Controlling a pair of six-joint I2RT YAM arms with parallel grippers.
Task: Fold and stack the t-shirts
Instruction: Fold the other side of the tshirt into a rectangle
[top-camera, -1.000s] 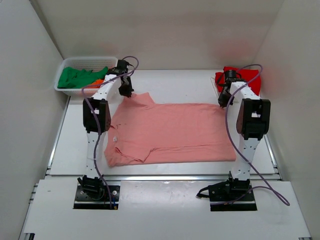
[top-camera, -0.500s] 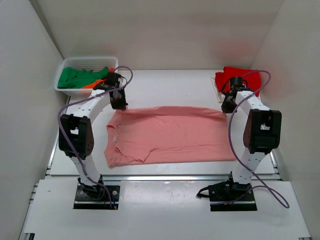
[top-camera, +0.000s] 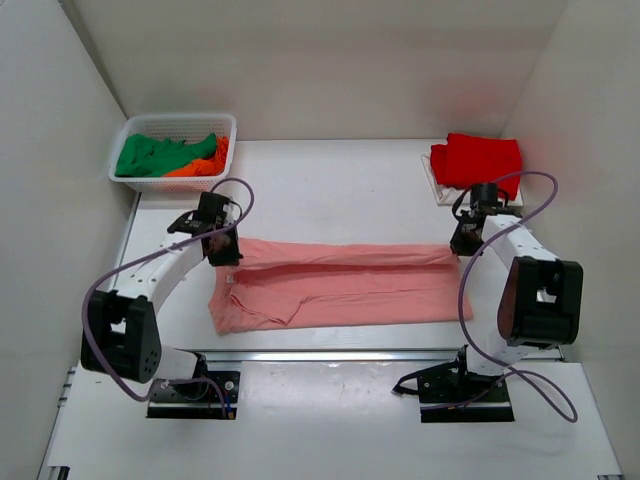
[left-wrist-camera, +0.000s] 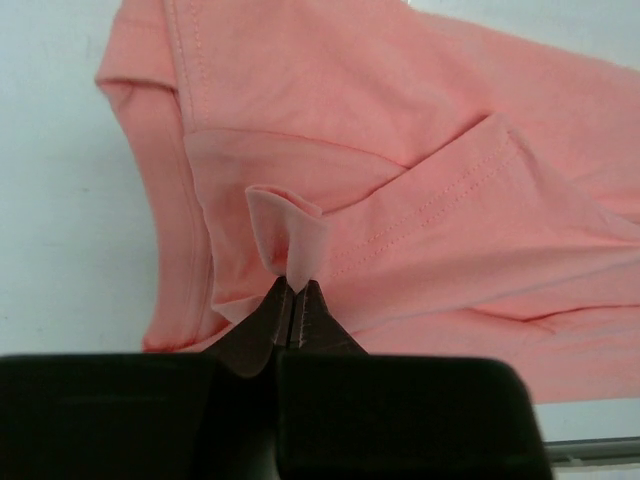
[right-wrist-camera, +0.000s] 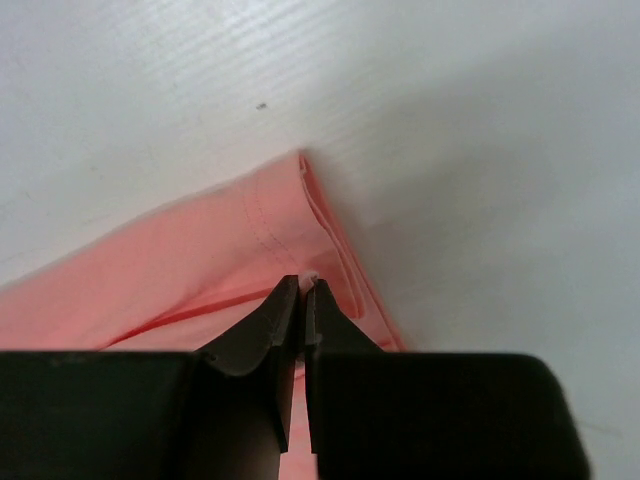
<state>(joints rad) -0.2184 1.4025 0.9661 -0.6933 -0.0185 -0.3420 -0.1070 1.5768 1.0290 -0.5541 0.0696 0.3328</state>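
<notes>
Bright, even light, faint shadows. The red t-shirt (top-camera: 478, 160) tints the wall (top-camera: 492, 100) pink at 1 o'clock. Wrist-view foregrounds dark, blurred.

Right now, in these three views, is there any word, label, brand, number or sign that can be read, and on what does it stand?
No text can be read.
The salmon-pink t-shirt, the red t-shirt, the white basket and the table show no print.
A tiny pale spot near the pink shirt's collar may be a label: too small to read.
</notes>
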